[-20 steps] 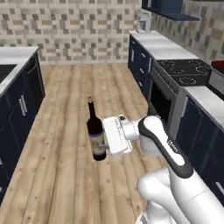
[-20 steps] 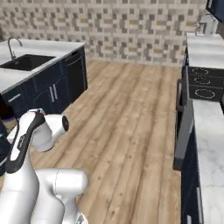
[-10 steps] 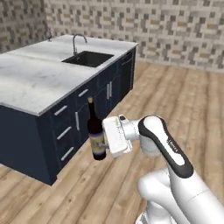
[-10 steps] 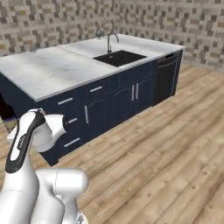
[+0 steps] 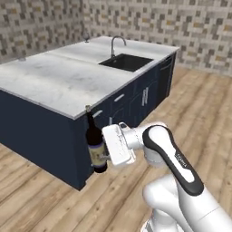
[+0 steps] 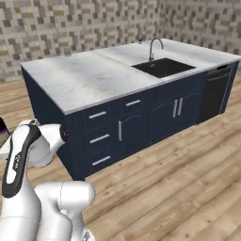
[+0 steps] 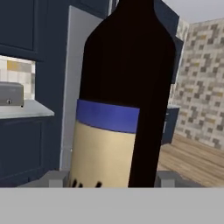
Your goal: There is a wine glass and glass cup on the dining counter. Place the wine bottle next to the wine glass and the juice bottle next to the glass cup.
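Note:
My gripper (image 5: 101, 156) is shut on the wine bottle (image 5: 94, 144), a tall dark bottle with a tan label, and holds it upright above the wooden floor, just in front of the dining counter's near corner (image 5: 68, 106). In the hand view the wine bottle (image 7: 122, 96) stands close between the two fingertips (image 7: 54, 178). The dining counter (image 6: 89, 75) is a white marble top over navy cabinets. The wine glass (image 5: 86, 37) is a tiny grey goblet at the counter's far edge, also visible as the wine glass (image 6: 140, 36). The juice bottle and the glass cup are out of view.
A black sink (image 5: 126, 62) with a curved tap (image 5: 115, 43) is set in the counter's right part. Navy drawers and doors (image 6: 127, 127) face me. Wooden floor (image 6: 188, 179) spreads to the right. A tiled wall stands behind the counter.
The base has moved, so the whole scene has shifted: the island counter now stands closer and larger. The bottle stays in the shut gripper, held the same way.

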You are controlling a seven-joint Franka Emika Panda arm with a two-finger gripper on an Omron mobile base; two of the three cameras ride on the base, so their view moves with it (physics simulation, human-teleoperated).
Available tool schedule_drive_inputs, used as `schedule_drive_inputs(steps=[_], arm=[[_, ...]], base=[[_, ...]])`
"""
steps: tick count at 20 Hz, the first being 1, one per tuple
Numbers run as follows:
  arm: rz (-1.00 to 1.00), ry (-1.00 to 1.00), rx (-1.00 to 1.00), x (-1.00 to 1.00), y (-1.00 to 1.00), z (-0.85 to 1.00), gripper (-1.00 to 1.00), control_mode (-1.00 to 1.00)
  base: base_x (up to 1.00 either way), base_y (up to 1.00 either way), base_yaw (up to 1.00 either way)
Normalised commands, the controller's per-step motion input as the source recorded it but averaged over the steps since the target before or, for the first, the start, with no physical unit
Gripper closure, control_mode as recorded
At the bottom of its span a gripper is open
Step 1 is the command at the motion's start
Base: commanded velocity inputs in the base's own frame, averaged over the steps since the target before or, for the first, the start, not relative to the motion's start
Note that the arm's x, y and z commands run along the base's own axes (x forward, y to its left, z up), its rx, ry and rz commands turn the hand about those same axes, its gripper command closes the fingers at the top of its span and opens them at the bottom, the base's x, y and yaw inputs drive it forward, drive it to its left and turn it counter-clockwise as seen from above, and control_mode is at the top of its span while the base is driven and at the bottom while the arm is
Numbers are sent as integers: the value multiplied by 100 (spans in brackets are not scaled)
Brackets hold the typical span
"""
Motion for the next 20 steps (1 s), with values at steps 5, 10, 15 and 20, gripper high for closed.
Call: schedule_drive_inputs(steps=[5, 10, 15, 20], arm=[[0, 0, 0, 0, 0, 0, 100, 100], [0, 0, 0, 0, 0, 0, 100, 100], [0, 0, 0, 0, 0, 0, 100, 100], [0, 0, 0, 0, 0, 0, 100, 100]], base=[[76, 51, 0], [75, 52, 0], [78, 47, -1], [76, 49, -4]])
